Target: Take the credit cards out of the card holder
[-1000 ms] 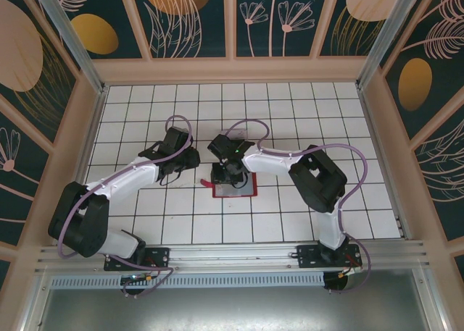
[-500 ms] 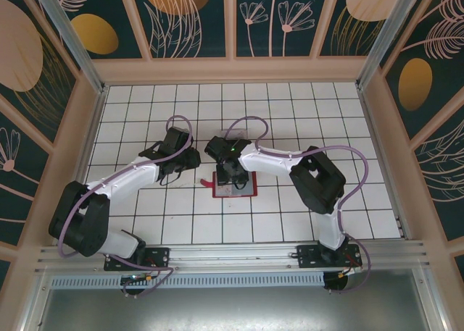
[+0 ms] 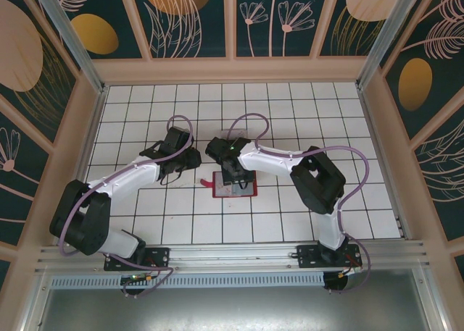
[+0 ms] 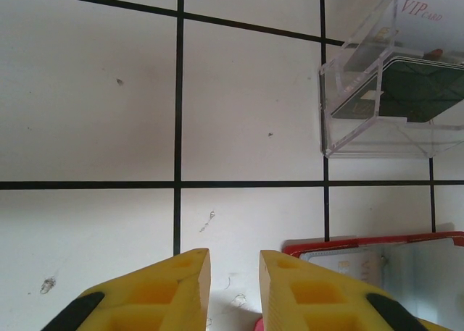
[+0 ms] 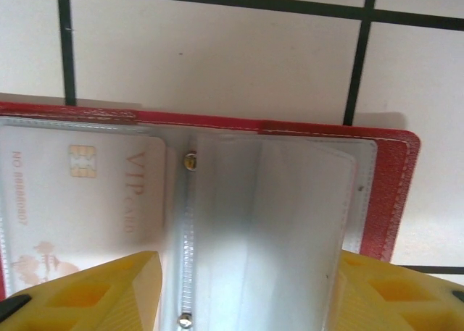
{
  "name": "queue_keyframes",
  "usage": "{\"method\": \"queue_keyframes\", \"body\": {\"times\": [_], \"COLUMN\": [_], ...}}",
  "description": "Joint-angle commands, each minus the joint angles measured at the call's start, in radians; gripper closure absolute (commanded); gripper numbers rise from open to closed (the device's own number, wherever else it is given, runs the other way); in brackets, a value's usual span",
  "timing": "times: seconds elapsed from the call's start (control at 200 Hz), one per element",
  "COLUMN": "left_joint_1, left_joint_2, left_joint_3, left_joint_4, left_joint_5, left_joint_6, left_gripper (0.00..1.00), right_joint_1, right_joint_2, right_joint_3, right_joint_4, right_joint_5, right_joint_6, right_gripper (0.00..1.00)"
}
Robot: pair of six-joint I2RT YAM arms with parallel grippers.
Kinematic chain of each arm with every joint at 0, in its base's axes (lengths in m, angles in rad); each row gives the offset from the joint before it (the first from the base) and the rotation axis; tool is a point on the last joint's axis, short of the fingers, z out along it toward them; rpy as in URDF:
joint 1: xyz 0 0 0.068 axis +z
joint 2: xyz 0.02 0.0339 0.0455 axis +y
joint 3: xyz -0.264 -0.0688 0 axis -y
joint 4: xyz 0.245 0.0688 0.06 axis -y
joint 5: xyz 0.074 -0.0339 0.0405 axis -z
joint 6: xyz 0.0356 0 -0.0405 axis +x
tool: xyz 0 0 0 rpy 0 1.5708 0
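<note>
The red card holder [image 3: 248,191] lies open on the tiled floor at the centre. My right gripper [image 3: 233,174] hovers just over it, open wide, its yellow fingers [image 5: 109,295] astride the see-through sleeves [image 5: 268,222]. One pale credit card [image 5: 87,193] marked VIP sits in the left sleeve. My left gripper [image 3: 193,159] hangs just left of the holder, its jaws a narrow gap apart with nothing between them [image 4: 235,267]. The holder's red corner [image 4: 377,240] shows to its right. More credit cards, a dark one [image 4: 424,92] among them, lie in a clear tray [image 4: 341,128].
The clear plastic tray stands one tile beyond the holder, under the right arm's wrist. Dark teal walls in peach-coloured frames [image 3: 232,70] ring the white tiled floor [image 3: 145,106]. The aluminium rail with both arm bases [image 3: 232,255] runs along the near edge.
My right gripper's jaws have spread wider over the open holder, and the wrist has shifted slightly. The left arm has stayed still.
</note>
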Motion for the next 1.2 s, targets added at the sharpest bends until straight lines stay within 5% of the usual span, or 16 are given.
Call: {"method": "queue_keyframes", "body": {"times": [0.0,0.836,1.196], "left_joint_1": [0.007,0.007,-0.01], "left_joint_2": [0.006,0.037,0.07], "left_joint_3": [0.024,0.06,0.046], "left_joint_4": [-0.005,-0.026,0.037], "left_joint_5": [0.015,0.042,0.169], "left_joint_6": [0.023,0.043,0.021], "left_gripper": [0.73,0.73,0.75], "right_joint_1": [0.007,-0.017,-0.054], "right_joint_2": [-0.006,-0.08,-0.152], "right_joint_3": [0.011,-0.134,-0.209], "right_joint_4": [-0.052,0.031,0.161], "right_joint_5": [0.07,0.082,-0.019], "right_joint_6": [0.012,0.054,0.054], "right_gripper": [0.4,0.38,0.38]}}
